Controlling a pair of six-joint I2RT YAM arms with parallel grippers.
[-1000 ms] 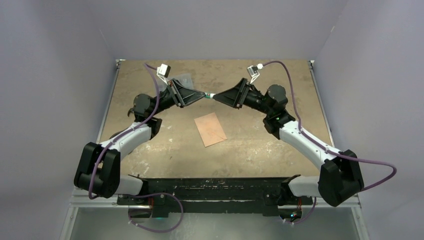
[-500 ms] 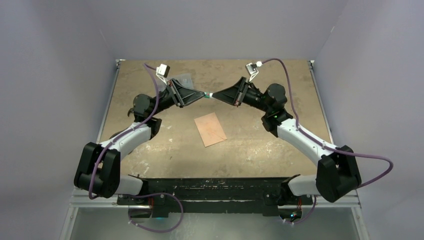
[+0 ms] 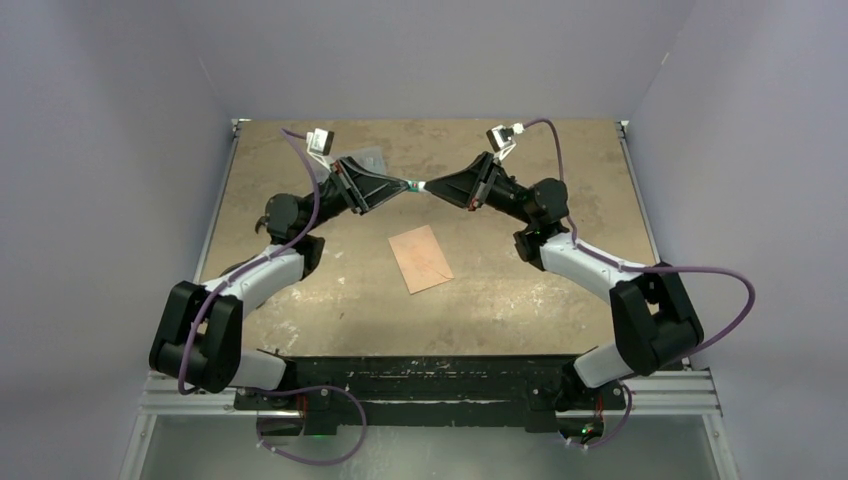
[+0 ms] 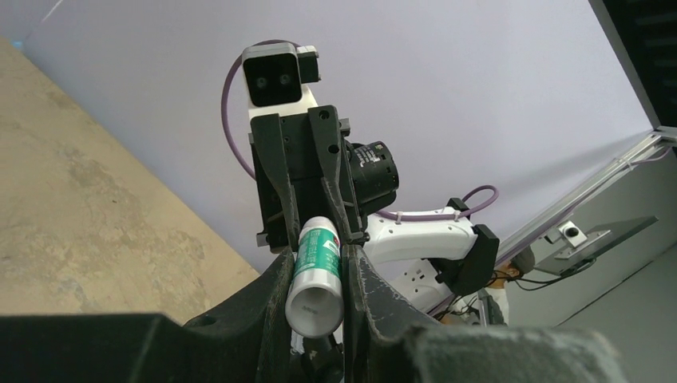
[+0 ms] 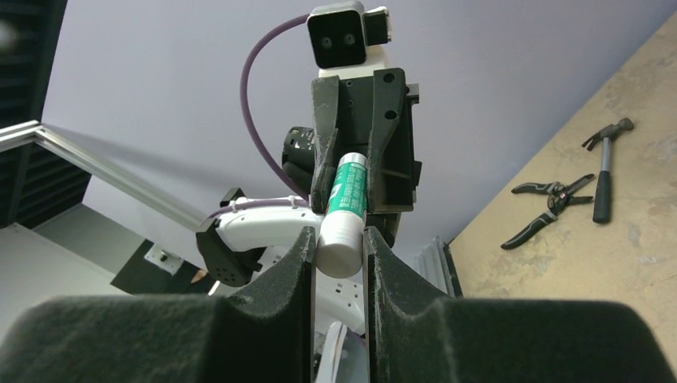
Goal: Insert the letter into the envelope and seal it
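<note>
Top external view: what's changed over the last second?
The right arm swung its elbow inward, and the left pincer and right pincer barely moved. Both now clamp the glue stick. The envelope lies unmoved.

The green-and-white plastic glue stick (image 4: 317, 275) is smooth and glossy. The left gripper (image 4: 318, 259) has matt, faintly grainy black plastic fingers (image 4: 275, 307). At six o'clock of it, the salmon-pink paper envelope (image 3: 420, 258) is matt; the tan tabletop (image 3: 500, 290) is rough, mottled.
</note>
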